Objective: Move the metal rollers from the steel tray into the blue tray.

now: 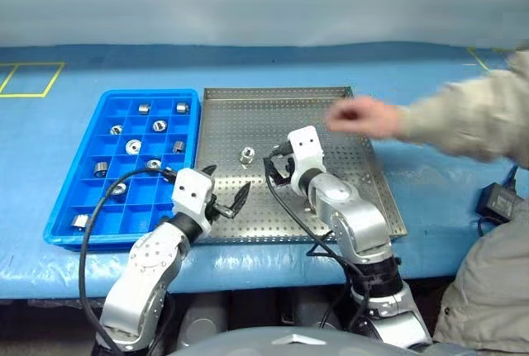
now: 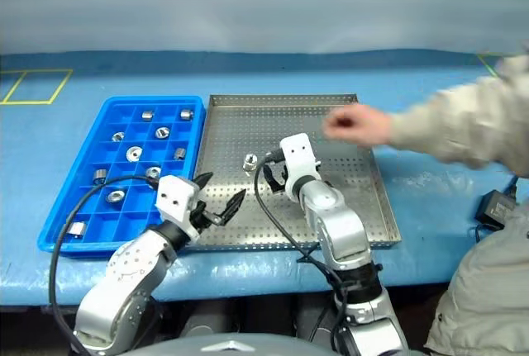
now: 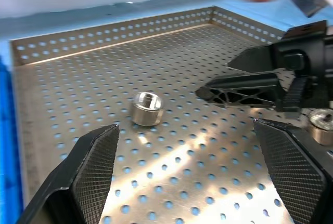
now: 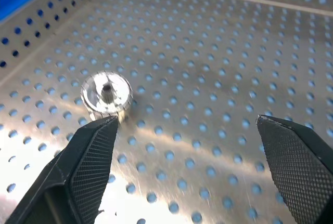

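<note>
The steel tray [image 1: 248, 116] lies mid-table with the blue tray [image 1: 113, 94] against its left side. One metal roller [image 1: 246, 155] stands on the perforated floor near the steel tray's left rim. Several more rollers [image 1: 132, 147] sit in the blue tray's compartments. My right gripper [image 1: 277, 172] hangs open just right of the lone roller [image 4: 106, 95], which lies off its left fingertip [image 4: 91, 164]. My left gripper [image 1: 226, 187] is open over the steel tray's near left corner, facing that roller [image 3: 147, 108]. Another roller [image 3: 322, 125] shows behind my right gripper [image 3: 244, 76].
A person's hand [image 1: 362, 116] in a beige sleeve [image 1: 471, 121] reaches over the steel tray's far right part. A black power adapter [image 1: 498, 201] lies on the blue table cover at the right. Yellow tape marks [image 1: 25, 79] are at the far left.
</note>
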